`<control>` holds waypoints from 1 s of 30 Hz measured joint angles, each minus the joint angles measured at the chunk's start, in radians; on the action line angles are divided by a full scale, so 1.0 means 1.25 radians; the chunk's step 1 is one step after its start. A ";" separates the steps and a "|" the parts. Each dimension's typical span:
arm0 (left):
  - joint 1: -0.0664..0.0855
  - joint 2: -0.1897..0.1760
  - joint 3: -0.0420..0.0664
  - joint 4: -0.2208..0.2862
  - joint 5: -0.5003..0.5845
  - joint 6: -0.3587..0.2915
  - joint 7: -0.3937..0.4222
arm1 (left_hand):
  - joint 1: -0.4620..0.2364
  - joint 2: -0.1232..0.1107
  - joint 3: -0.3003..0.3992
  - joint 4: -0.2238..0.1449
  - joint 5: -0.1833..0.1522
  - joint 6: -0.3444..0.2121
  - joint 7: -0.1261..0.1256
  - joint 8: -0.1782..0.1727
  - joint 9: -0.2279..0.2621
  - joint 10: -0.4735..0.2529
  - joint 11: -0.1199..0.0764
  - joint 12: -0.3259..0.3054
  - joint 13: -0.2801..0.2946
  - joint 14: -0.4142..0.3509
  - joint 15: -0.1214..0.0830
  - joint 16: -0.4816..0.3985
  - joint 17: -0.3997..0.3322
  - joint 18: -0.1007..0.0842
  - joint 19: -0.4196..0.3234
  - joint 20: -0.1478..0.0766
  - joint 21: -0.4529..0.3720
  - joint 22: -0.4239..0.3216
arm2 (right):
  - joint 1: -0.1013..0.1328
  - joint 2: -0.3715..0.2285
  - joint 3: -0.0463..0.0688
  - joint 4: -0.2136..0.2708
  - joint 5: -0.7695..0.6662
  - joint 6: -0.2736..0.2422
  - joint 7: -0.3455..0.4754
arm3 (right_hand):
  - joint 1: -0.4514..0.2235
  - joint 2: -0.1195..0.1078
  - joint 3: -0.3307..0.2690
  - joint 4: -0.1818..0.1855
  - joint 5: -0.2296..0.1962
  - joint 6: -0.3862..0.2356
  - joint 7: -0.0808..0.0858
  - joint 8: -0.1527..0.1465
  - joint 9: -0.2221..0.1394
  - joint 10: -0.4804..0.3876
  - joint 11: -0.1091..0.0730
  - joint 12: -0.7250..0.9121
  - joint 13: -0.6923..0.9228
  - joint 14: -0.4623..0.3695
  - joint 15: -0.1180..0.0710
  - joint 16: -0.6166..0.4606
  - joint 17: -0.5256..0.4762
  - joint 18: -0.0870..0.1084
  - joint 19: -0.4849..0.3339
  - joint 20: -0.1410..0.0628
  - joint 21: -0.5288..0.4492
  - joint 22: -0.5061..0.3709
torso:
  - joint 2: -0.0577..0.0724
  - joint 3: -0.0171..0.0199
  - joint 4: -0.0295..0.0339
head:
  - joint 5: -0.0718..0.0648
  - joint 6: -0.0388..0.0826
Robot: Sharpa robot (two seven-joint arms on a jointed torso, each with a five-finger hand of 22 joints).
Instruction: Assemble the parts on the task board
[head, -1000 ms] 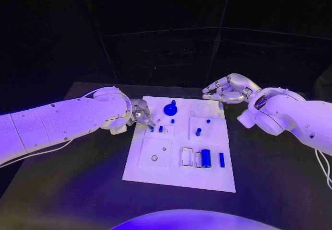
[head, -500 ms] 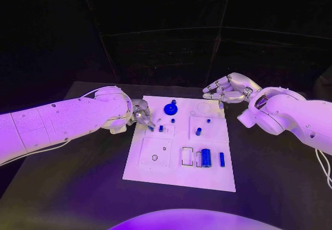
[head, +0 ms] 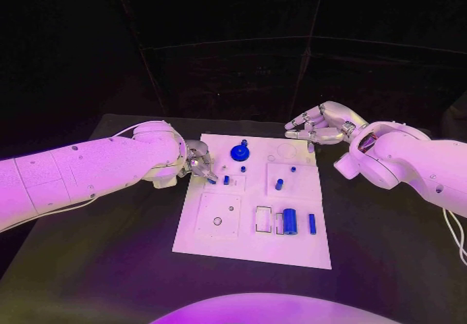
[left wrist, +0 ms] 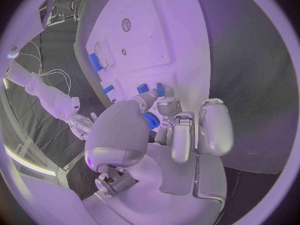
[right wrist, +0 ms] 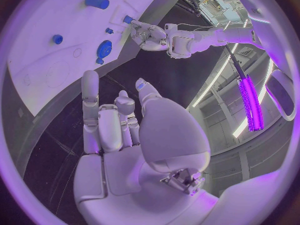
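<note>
The white task board (head: 251, 236) lies mid-table. On it are a round blue knob (head: 239, 154), several small blue pegs such as one peg (head: 279, 183), and a thick blue cylinder (head: 289, 219) beside a slim blue bar (head: 312, 224). My left hand (head: 200, 162) is at the board's left edge, by its far half. It pinches a small blue part (left wrist: 150, 120) between thumb and fingers, close to two standing pegs (left wrist: 142, 88). My right hand (head: 316, 125) hovers over the board's far right corner, fingers loosely bent with nothing in them; its wrist view shows the knob (right wrist: 103, 49).
A white rectangular frame (head: 264, 221) and a square plate with a small hole (head: 217, 221) sit on the board's near half. Bare black table (head: 107, 256) surrounds the board on all sides.
</note>
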 measured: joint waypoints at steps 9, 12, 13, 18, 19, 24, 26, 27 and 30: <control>0.001 0.003 0.000 -0.001 -0.003 0.009 -0.002 | -0.002 0.000 0.002 0.001 0.000 0.000 0.000 0.000 0.000 0.000 0.000 0.000 0.000 0.000 0.000 0.000 0.000 0.000 0.000 0.000 -0.003 0.000 | 0.000 0.001 0.000 -0.001 0.000 0.000 0.000 | 0.000 0.000 0.000 0.000 0.003 0.000 0.000 0.000 0.000 0.000 0.000 0.000 0.000 0.000 0.000 -0.003 0.000 0.000 0.000 0.000 0.000 0.000 | 0.000 -0.0002 0.0000 | 0.000 0.000; 0.001 0.007 0.000 -0.004 -0.004 0.009 -0.003 | -0.008 -0.003 0.011 -0.005 0.000 0.000 0.000 0.004 0.001 0.003 0.003 0.000 -0.001 0.000 0.000 0.000 0.000 0.000 0.000 0.000 -0.003 0.000 | 0.000 0.002 0.000 -0.001 0.000 0.000 0.000 | 0.000 0.000 0.000 0.004 0.004 0.000 0.000 0.000 0.000 -0.003 -0.003 -0.002 -0.004 0.000 0.000 -0.005 -0.004 0.000 0.000 0.000 0.000 -0.001 | 0.000 -0.0002 0.0000 | 0.000 0.000; 0.001 0.008 -0.001 -0.005 -0.004 0.009 -0.004 | -0.012 -0.002 0.015 -0.004 0.000 0.000 0.000 0.004 0.002 0.003 0.003 0.000 -0.001 0.000 0.000 0.000 0.000 0.000 0.000 0.000 -0.003 0.000 | 0.000 0.002 0.000 -0.001 0.000 0.000 0.000 | 0.000 0.000 0.000 0.005 0.005 0.000 0.000 0.000 0.000 -0.003 -0.003 -0.003 -0.004 0.000 0.000 -0.007 -0.005 0.000 0.000 0.000 0.000 -0.001 | 0.000 -0.0002 -0.0001 | 0.000 0.000; 0.001 0.013 -0.001 -0.012 -0.004 0.008 -0.007 | -0.066 -0.018 0.046 -0.028 0.000 0.014 -0.007 0.010 0.003 0.008 -0.002 0.001 0.003 0.000 0.000 0.000 0.000 0.000 0.000 0.000 -0.003 0.006 | 0.000 0.003 0.000 -0.002 0.000 0.000 0.000 | -0.002 0.002 0.000 0.005 0.005 0.000 0.000 0.000 0.000 -0.006 0.000 -0.004 -0.007 0.000 0.000 -0.007 -0.007 0.000 0.000 0.000 0.000 -0.001 | 0.000 -0.0002 -0.0005 | 0.000 0.000; 0.001 0.015 -0.001 -0.014 -0.004 0.008 -0.007 | -0.073 -0.020 0.042 -0.023 0.000 0.017 -0.009 0.011 0.003 0.009 -0.003 0.003 0.004 0.000 0.000 0.000 0.000 0.000 0.000 0.000 -0.003 0.007 | 0.000 0.003 0.000 -0.002 0.000 0.000 0.000 | -0.002 0.003 -0.002 0.006 0.005 0.000 0.000 0.000 0.000 -0.009 0.000 -0.009 -0.011 0.000 0.000 -0.009 -0.008 0.000 0.000 0.000 0.000 -0.002 | 0.000 -0.0001 -0.0007 | 0.000 0.000; 0.000 0.020 -0.003 -0.019 -0.004 0.008 -0.010 | -0.112 -0.030 0.023 0.001 0.002 0.030 -0.013 0.022 0.003 0.012 -0.006 0.005 0.004 -0.003 -0.003 0.000 0.000 0.000 0.001 -0.005 -0.003 0.010 | 0.000 0.003 0.000 -0.002 0.000 0.000 0.001 | -0.003 0.003 -0.003 0.007 0.005 0.000 0.000 0.000 0.000 -0.029 0.000 -0.038 -0.042 0.000 0.000 -0.012 -0.010 0.000 0.000 0.000 -0.003 -0.003 | 0.000 0.0000 -0.0010 | 0.000 -0.001; -0.001 0.021 -0.003 -0.019 -0.004 0.008 -0.011 | -0.129 -0.039 0.013 0.011 0.002 0.032 -0.014 0.026 0.004 0.012 -0.006 0.005 0.001 -0.003 -0.003 0.000 0.000 0.000 0.000 -0.006 -0.003 0.010 | 0.000 0.003 0.000 -0.002 0.000 0.000 0.001 | -0.003 0.003 -0.003 0.007 0.005 0.000 0.000 0.000 0.000 -0.032 -0.003 -0.038 -0.046 0.000 0.000 -0.012 -0.012 0.000 0.000 0.000 -0.003 -0.003 | 0.000 0.0000 -0.0010 | 0.000 -0.001; -0.002 0.021 -0.004 -0.020 -0.004 0.009 -0.011 | -0.138 -0.043 0.008 0.016 0.002 0.036 -0.013 0.029 0.005 0.012 -0.006 0.005 -0.001 -0.003 -0.003 0.000 0.000 0.000 0.000 -0.006 -0.003 0.012 | 0.000 0.003 0.000 -0.002 0.000 0.000 0.001 | -0.003 0.003 -0.003 0.007 0.005 0.000 0.000 0.000 0.000 -0.032 -0.003 -0.038 -0.046 0.000 0.000 -0.012 -0.012 0.000 0.000 0.000 -0.003 -0.003 | 0.000 0.0000 -0.0010 | -0.001 -0.001; -0.002 0.022 -0.004 -0.021 -0.003 0.011 -0.013 | -0.148 -0.052 -0.001 0.025 0.002 0.039 -0.016 0.032 0.006 0.012 -0.006 0.005 -0.001 -0.003 -0.003 0.000 0.000 0.000 0.000 -0.006 0.000 0.013 | 0.000 0.003 0.000 -0.002 0.000 0.000 0.001 | -0.003 0.003 0.000 0.009 0.005 0.000 0.000 0.000 0.000 -0.035 0.000 -0.043 -0.050 0.000 0.000 -0.012 -0.012 0.000 0.000 0.000 -0.003 -0.003 | 0.000 0.0001 -0.0010 | -0.002 -0.001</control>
